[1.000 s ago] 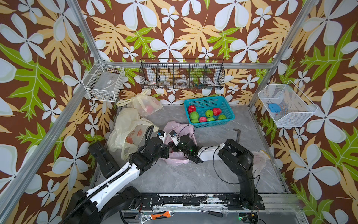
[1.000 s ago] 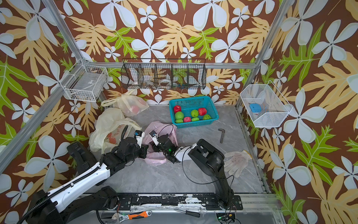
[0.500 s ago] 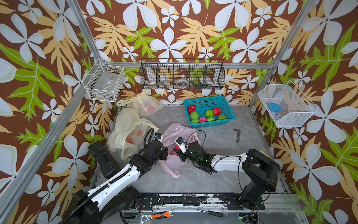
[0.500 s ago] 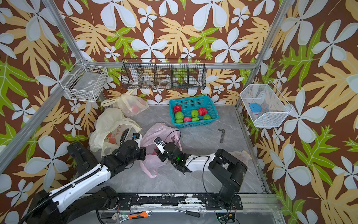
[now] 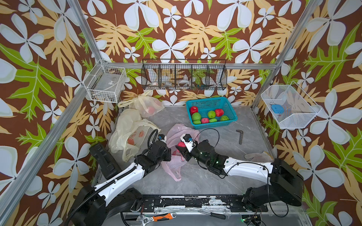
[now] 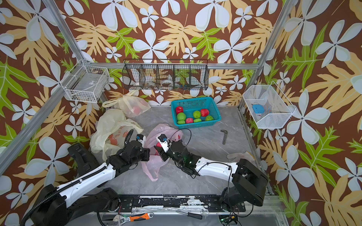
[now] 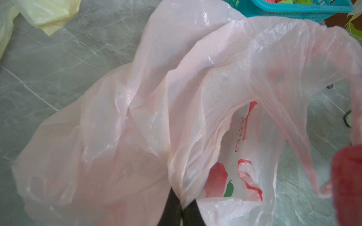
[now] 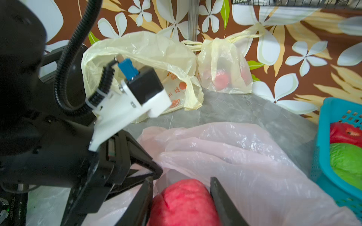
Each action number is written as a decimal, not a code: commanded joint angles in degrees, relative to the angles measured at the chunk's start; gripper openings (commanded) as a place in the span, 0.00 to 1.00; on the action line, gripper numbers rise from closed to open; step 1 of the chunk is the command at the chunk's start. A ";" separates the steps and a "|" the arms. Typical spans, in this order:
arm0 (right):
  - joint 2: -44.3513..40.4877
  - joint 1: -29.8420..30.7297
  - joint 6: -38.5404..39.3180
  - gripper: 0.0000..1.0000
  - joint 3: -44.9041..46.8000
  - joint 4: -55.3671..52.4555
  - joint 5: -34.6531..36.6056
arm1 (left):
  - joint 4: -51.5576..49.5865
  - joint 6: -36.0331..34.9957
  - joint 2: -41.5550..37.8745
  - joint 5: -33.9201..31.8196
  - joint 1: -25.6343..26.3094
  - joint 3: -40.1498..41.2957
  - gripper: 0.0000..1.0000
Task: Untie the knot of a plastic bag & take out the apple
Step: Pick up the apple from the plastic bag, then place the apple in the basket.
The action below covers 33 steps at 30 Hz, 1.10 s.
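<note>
Right gripper point(image 8: 180, 185) clamps the red apple point(image 8: 184, 204); left gripper point(image 7: 181, 205) pinches the pink bag point(image 7: 121, 109)

Three plastic bags lie on the table: one pink bag point(image 5: 177, 166), one larger cream bag point(image 5: 127, 125) and one smaller cream bag point(image 5: 145, 103). One teal basket point(image 5: 207, 102) holds eight fruits: three red fruits point(image 5: 194, 110) and five green fruits point(image 5: 196, 116). One more red apple point(image 5: 181, 144) is outside it. Three wire baskets hang on the walls: a left white basket point(image 5: 105, 84), a right white basket point(image 5: 290, 117) and one black basket point(image 5: 184, 78). There are three tools: one hex key point(image 5: 240, 136), one wrench point(image 5: 156, 217) and one screwdriver point(image 5: 212, 214). There is one glove point(image 5: 256, 156).
</note>
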<state>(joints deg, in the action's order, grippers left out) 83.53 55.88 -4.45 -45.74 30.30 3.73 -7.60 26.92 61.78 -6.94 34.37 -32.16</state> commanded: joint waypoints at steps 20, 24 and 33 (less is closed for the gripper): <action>4.70 -29.54 -9.42 0.36 -6.48 -7.27 8.24 | 8.05 2.92 2.60 4.47 -0.09 3.79 0.00; 6.20 -30.96 -8.11 0.37 -8.25 -6.37 11.15 | 8.38 1.73 3.67 3.40 -0.10 2.04 0.00; 14.82 -37.73 -9.85 0.37 -16.58 -9.91 10.08 | 7.64 -2.45 9.75 2.75 -0.09 -6.57 0.00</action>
<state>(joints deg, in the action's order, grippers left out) 96.57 19.42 -13.06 -60.80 21.10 13.69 -0.91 26.44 70.81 -4.21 34.37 -37.54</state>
